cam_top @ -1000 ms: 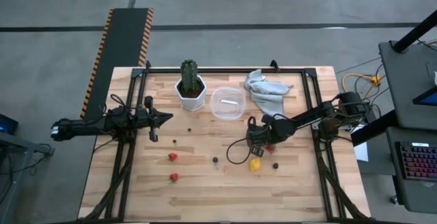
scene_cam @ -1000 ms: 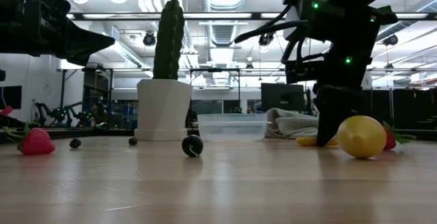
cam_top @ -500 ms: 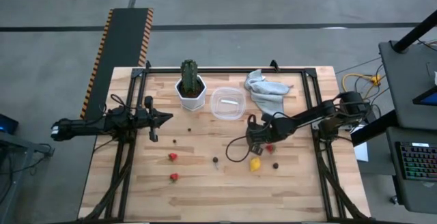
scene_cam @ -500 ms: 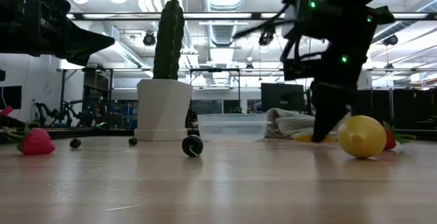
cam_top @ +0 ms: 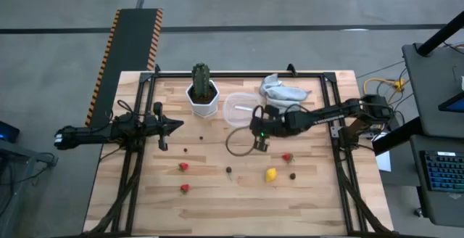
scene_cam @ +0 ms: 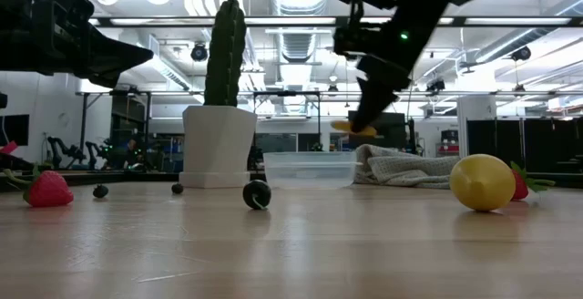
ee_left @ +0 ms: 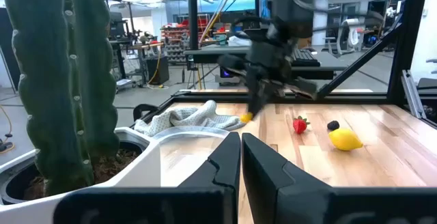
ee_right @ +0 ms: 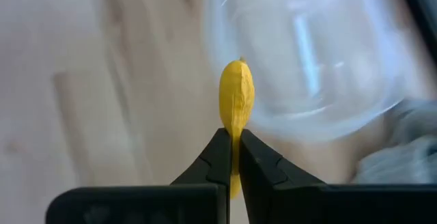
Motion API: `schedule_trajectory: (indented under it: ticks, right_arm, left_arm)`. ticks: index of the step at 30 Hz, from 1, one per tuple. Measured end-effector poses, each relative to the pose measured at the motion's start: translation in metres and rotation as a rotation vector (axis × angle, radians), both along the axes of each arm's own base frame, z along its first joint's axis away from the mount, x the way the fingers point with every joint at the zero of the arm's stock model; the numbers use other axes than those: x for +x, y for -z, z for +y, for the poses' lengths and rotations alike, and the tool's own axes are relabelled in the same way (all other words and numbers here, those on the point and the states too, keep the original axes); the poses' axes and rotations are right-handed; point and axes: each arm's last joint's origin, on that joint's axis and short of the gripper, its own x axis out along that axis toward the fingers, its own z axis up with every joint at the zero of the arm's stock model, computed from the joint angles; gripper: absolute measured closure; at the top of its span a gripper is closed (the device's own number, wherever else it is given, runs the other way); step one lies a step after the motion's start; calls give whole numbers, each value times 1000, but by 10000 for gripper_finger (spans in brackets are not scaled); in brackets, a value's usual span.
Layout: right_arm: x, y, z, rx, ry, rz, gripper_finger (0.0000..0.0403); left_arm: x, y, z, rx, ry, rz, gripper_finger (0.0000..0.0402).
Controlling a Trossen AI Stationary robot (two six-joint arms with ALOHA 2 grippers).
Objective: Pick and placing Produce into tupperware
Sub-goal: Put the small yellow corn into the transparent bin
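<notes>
My right gripper (cam_top: 259, 145) hangs above the table just in front of the clear tupperware (cam_top: 241, 109), shut on a yellow-orange stick (ee_right: 236, 101). The low view shows that stick (scene_cam: 353, 128) above the tupperware's rim (scene_cam: 310, 157). On the wood lie a yellow lemon (cam_top: 270, 173), a red berry (cam_top: 287, 157), a dark berry (cam_top: 293, 175), another dark berry (cam_top: 228, 170) and two red berries (cam_top: 183, 167) at the near left. My left gripper (cam_top: 177, 125) waits shut at the table's left, pointing level. My right gripper pinches one end of the yellow-orange stick (ee_right: 234, 136) between its two fingers. The fingers slant down from the table's right side, and the rest of the stick juts out past the fingertips (ee_right: 220, 150). The stick is lifted clear of the table.
A green cactus in a white pot (cam_top: 203, 100) stands left of the tupperware. A grey cloth (cam_top: 283, 89) lies right of the tupperware at the far edge. Two small dark berries (cam_top: 200, 133) lie near my left gripper. A black cable loop (cam_top: 238, 144) hangs beside my right gripper.
My right gripper has risen from the table beside the lemon and gone toward the tupperware, left and far, tipping as it went. The yellow-orange stick, which lay on the wood, is now lifted clear in its fingers.
</notes>
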Motion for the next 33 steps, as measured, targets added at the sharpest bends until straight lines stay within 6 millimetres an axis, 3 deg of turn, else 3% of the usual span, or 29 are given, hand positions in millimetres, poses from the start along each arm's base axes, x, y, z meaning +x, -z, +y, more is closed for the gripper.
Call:
schedule_trajectory:
  ticks: [7, 14, 28, 33]
  right_arm:
    - [10, -26, -60, -3, -15, -63, 394]
    - [1, -24, -103, 79, -1, -124, 394]
    - [-5, -9, -119, 113, -3, -203, 395]
    - [4, 8, -122, 130, -3, -155, 395]
  left_arm:
    - [0, 0, 0, 0, 1, 0, 402]
    - [0, 0, 0, 0, 1, 0, 402]
    - [0, 0, 0, 0, 1, 0, 402]
    - [0, 0, 0, 0, 1, -1, 402]
